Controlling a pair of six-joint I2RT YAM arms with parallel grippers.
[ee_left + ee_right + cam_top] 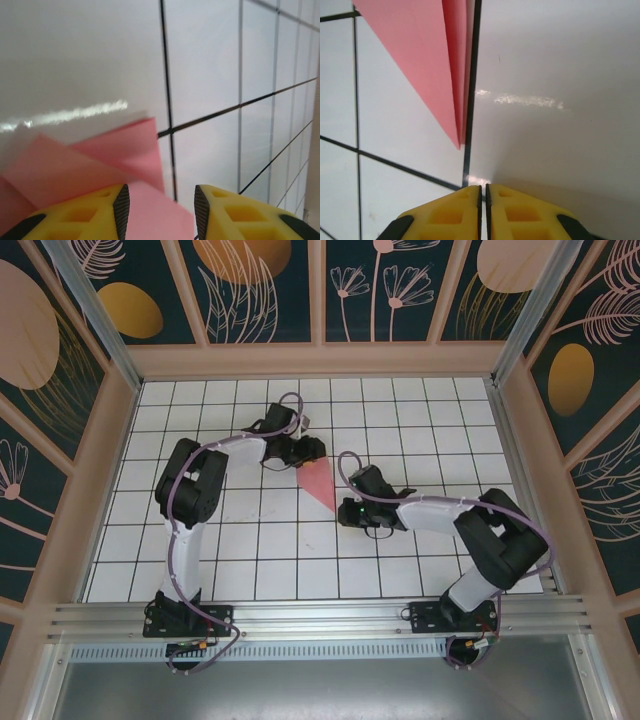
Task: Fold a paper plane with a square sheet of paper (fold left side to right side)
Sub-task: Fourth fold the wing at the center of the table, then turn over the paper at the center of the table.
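The square sheet of paper, salmon pink, lies folded into a slim pointed paper plane [318,483] on the white grid table, its tip toward the near right. My left gripper [312,450] is over its wide far end. In the left wrist view its yellow fingers stand apart, the creased pink paper [100,160] lies under and between them, and the left gripper [161,200] is open. My right gripper [343,510] sits just off the pointed tip. In the right wrist view the paper's tip [425,55] lies ahead of the right gripper [483,189], whose jaws are nearly together on nothing.
The white gridded table [250,550] is boxed in by wooden walls [320,360] at the back and on both sides. Both arm bases are bolted to the metal rail [320,620] along the near edge.
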